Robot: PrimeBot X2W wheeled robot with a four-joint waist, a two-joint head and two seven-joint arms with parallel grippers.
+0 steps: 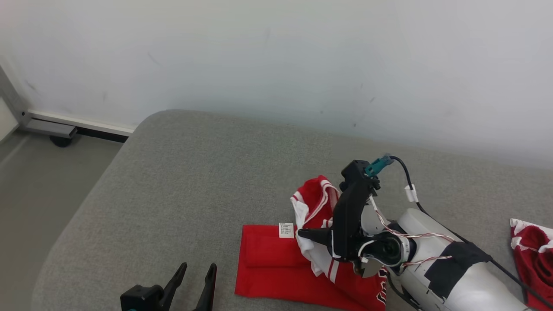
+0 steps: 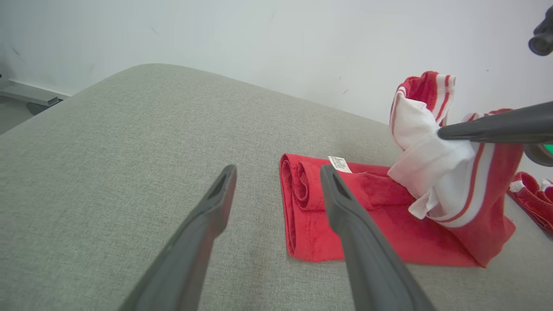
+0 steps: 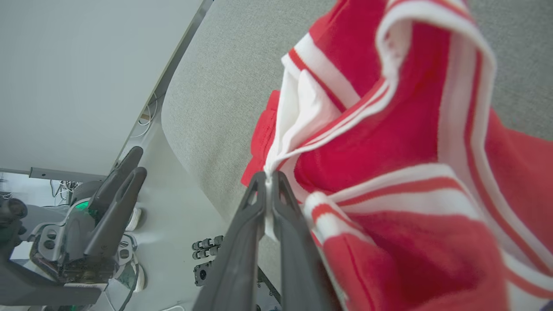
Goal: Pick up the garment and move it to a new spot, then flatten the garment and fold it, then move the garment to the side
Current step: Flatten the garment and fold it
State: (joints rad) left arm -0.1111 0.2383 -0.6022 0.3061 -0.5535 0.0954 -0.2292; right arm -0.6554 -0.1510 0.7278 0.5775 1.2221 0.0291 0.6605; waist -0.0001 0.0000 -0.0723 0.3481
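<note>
Pinching half-hidden garment [image 1: 268,263], right fingers [image 3: 240,242], possibly lining

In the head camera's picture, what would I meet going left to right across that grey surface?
Open left claw → flat folded part of the red garment → right claw, shut on its lifted striped end → another red garment at the right edge.

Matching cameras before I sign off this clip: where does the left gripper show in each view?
Head view: left gripper, bottom edge, left of centre, jaws open.
Left wrist view: its own fingers rise from the bottom, spread apart.
Right wrist view: lower left, past the grey cushion's edge.
Shared landmark: the red garment, pinched by the right gripper.
</note>
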